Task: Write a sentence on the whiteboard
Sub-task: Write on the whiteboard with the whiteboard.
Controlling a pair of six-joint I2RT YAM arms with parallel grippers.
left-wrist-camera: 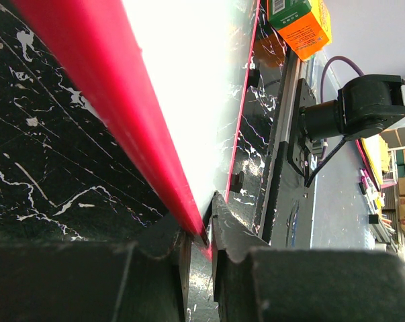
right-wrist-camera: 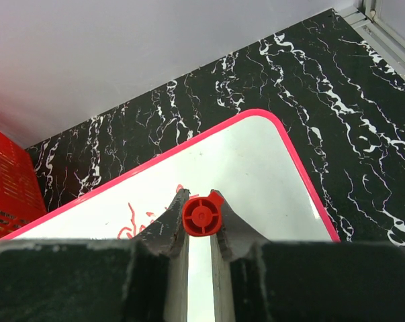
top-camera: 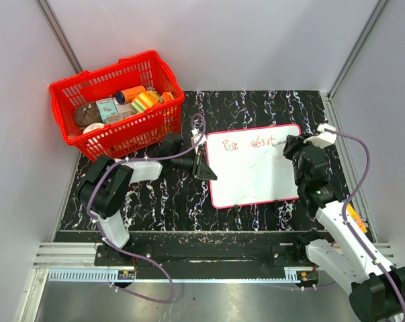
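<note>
The whiteboard is propped at a slant on the black marbled table, right of centre. Red handwritten words run in one line near its far edge. My left gripper is shut on the board's left red edge. My right gripper is over the board's far right part, shut on a red marker, seen end-on between the fingers, pointing left over the board. Red strokes show just left of the fingers. The marker's tip is hidden.
A red basket with several packets and rolls stands at the far left. White walls close the back and sides. A metal rail runs along the near edge.
</note>
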